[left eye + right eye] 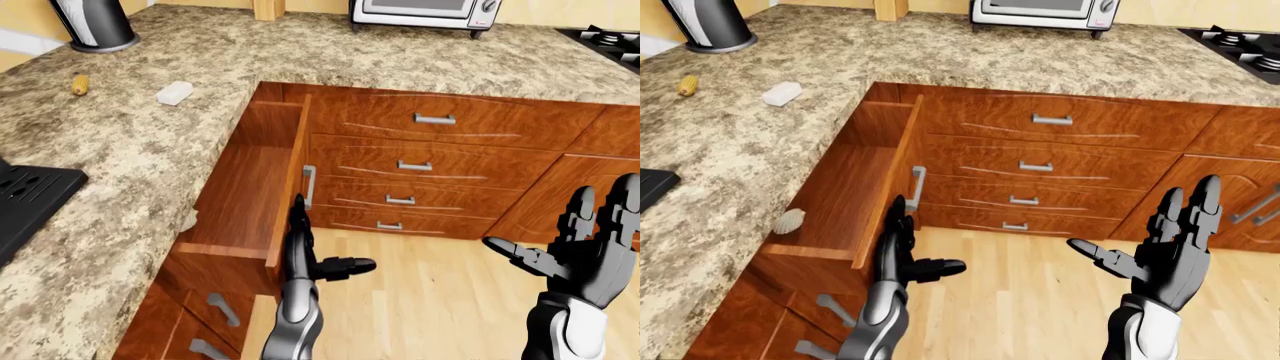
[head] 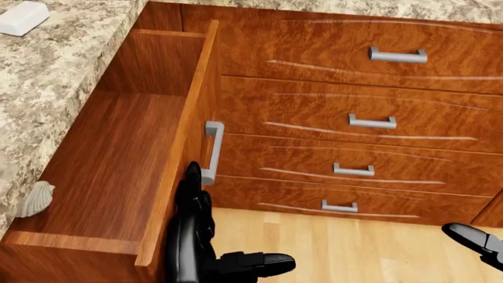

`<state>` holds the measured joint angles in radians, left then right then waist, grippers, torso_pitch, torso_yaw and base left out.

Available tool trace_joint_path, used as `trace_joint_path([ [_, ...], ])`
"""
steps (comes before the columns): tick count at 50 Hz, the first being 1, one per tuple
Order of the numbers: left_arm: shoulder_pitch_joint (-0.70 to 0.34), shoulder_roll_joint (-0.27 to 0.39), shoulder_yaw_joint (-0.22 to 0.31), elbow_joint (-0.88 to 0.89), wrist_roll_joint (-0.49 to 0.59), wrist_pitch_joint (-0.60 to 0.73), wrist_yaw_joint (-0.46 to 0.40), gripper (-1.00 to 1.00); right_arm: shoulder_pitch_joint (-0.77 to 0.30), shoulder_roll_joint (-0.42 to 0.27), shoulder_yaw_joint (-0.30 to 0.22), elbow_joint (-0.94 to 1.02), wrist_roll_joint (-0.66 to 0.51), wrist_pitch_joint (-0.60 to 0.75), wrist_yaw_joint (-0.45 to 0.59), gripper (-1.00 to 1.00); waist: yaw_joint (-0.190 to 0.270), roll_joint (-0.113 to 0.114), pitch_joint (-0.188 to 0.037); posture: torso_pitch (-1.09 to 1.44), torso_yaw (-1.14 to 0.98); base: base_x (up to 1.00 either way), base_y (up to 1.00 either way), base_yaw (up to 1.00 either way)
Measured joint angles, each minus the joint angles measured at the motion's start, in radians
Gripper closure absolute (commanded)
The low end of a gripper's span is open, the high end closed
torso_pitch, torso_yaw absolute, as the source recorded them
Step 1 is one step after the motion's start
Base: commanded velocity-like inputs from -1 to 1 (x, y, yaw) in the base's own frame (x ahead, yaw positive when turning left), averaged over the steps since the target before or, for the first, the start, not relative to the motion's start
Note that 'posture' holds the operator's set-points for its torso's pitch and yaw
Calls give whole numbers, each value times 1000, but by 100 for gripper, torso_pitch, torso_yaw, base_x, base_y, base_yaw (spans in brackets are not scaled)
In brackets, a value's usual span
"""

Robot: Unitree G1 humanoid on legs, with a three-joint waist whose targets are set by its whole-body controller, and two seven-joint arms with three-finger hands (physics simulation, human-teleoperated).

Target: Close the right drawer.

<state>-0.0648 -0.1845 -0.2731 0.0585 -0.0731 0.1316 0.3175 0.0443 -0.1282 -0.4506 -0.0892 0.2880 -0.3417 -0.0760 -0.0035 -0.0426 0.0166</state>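
Note:
The open wooden drawer (image 2: 118,153) sticks out from under the left counter, its front panel (image 1: 292,187) edge-on with a grey handle (image 2: 212,152). A small shell-like object (image 2: 36,198) lies at the drawer's left edge. My left hand (image 1: 300,251) is open, its flat fingers (image 2: 190,200) against the outer face of the drawer front just below the handle, thumb pointing right. My right hand (image 1: 1170,244) is open, fingers spread upward, held in the air at the right, apart from everything.
A stack of closed drawers (image 1: 430,172) faces me across the wooden floor (image 1: 440,300). The granite counter (image 1: 130,150) holds a white block (image 1: 174,92), a yellow item (image 1: 79,84), a dark jug (image 1: 95,26) and a toaster oven (image 1: 425,13). A stove (image 1: 610,41) sits top right.

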Motion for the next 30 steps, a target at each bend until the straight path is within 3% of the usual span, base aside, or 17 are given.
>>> trace_joint_path([
  [30, -48, -3, 55, 71, -21, -69, 90, -100, -1, -2, 0, 7, -3, -6, -2, -100, -13, 4, -7, 0, 0, 0, 0, 0],
])
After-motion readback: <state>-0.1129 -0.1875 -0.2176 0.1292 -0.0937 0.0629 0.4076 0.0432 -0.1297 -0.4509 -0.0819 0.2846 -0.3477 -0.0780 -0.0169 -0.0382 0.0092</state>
